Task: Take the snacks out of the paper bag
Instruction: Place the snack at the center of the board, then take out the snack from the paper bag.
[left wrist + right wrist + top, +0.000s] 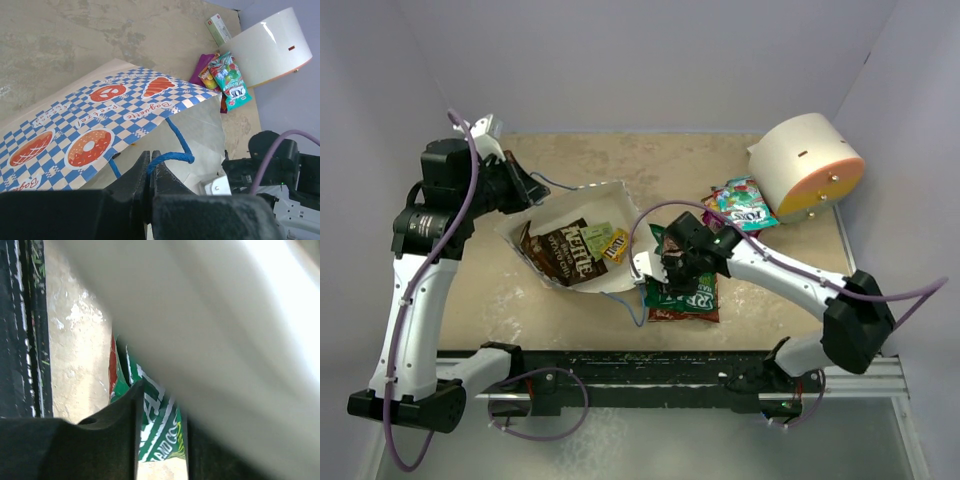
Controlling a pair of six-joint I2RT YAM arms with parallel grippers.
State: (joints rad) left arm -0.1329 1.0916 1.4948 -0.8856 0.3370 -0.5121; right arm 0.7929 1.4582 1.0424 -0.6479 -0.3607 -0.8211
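Currently the paper bag [125,102] lies on the surface [510,300] with its mouth open. The brown chip bag [565,252] and the small yellow bars [616,246] are inside it. The left gripper [150,161] is pressed together on the blue string handle [177,142] and holds the upper lip raised. The right gripper [660,268] sits at the bag's right rim, above a green packet [685,298] that lies outside the bag. Cream paper blurs across its wrist view, but its fingers are spread, not pinching the rim.

Hazards, as judged:
1. The thin string may slip or tear, and the mouth would then collapse over the contents.
2. If the right gripper catches paper, a pull would drag or rip the bag instead of extracting a snack.
3. The glossy chip bag may slide out of a shallow pinch.
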